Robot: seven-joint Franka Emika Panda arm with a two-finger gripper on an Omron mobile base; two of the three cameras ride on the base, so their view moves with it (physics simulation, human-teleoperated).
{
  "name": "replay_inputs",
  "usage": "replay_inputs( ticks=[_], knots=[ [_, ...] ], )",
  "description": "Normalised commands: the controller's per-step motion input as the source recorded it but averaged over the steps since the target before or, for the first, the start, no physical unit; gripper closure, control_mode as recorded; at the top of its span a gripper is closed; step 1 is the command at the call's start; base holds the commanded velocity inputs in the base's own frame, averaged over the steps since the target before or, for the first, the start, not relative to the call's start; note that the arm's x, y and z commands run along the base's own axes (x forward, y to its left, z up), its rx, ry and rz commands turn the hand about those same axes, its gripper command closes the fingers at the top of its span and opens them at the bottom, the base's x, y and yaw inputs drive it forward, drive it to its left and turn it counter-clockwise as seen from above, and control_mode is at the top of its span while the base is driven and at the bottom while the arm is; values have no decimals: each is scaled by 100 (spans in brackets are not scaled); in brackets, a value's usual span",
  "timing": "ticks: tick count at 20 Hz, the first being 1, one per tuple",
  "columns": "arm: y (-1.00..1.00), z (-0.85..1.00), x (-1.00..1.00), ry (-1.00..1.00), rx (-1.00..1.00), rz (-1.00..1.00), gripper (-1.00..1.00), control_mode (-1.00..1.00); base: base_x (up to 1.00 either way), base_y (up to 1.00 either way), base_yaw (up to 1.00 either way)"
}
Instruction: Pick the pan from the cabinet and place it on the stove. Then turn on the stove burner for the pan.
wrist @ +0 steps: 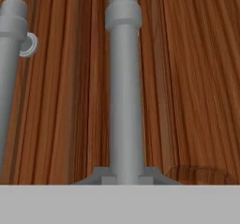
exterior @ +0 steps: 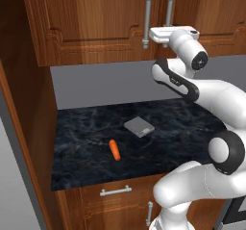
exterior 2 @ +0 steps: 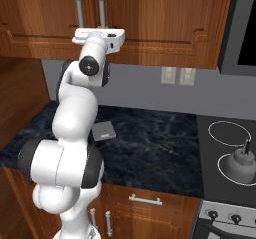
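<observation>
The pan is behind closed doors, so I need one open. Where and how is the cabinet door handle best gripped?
Grip the handle on the cabinet along its straight vertical shaft, coming squarely from the front with one of the fingers on each side. It stands off the wood, leaving room behind.

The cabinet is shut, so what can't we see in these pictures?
- The pan: hidden behind the closed cabinet doors in both base views.
- The gripper jaws: the white hand covers them, so open or shut is unclear.
- The stove: cut off by the right base view's edge; the kettle covers part of one burner.
</observation>
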Motion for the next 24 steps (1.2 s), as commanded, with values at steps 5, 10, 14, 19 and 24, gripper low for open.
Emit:
replay_inputs(
  ticks=[5, 10, 14, 19, 24],
  knots=[
    [-8, 0, -5, 3, -1, 4, 100, -100, 0, 0, 0],
    [-34, 1, -45, 0, 0, 1, 100, -100, 0, 0, 0],
    [-40, 7, -60, 0, 0, 2, 100, -100, 0, 0, 0],
    [-45, 19, -74, 0, 0, 0, 100, -100, 0, 0, 0],
    [-48, 27, -82, 0, 0, 0, 100, -100, 0, 0, 0]
  ],
)
